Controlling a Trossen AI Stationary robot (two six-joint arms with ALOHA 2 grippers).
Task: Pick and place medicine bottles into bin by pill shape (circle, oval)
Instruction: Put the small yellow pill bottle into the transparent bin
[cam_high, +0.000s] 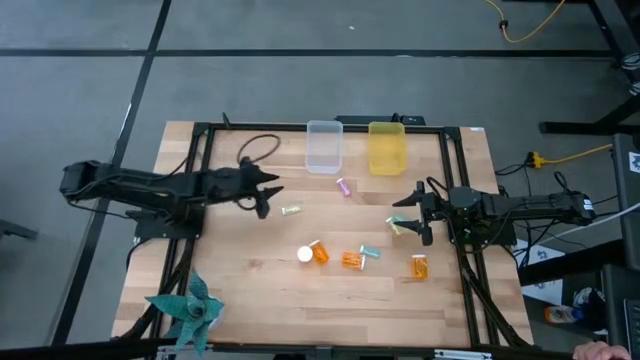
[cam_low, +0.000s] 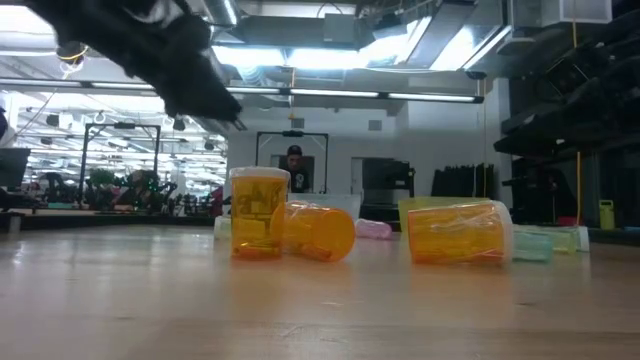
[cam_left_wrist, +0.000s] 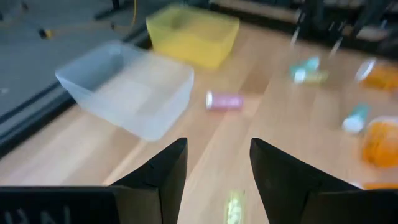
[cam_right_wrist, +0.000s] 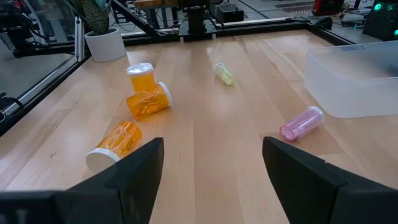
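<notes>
Pill shapes inside the amber translucent plastic bottles (cam_high: 350, 260) cannot be made out; left gripper (cam_high: 268, 192) and right gripper (cam_high: 410, 218) are seen spread, empty.

You can't read pill shapes in any bottle (cam_high: 351, 260); the wrist view smears the far vials (cam_left_wrist: 307, 68), and the potted plant is cropped.

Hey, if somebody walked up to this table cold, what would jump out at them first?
Probably the two bins side by side at the far edge, one clear bin and one yellow bin. Then the amber bottles scattered mid-table, with small pastel vials like the pink vial lying nearer the bins. The left gripper and right gripper flank them, both open and empty, and a teal potted plant sits at the near left corner.
</notes>
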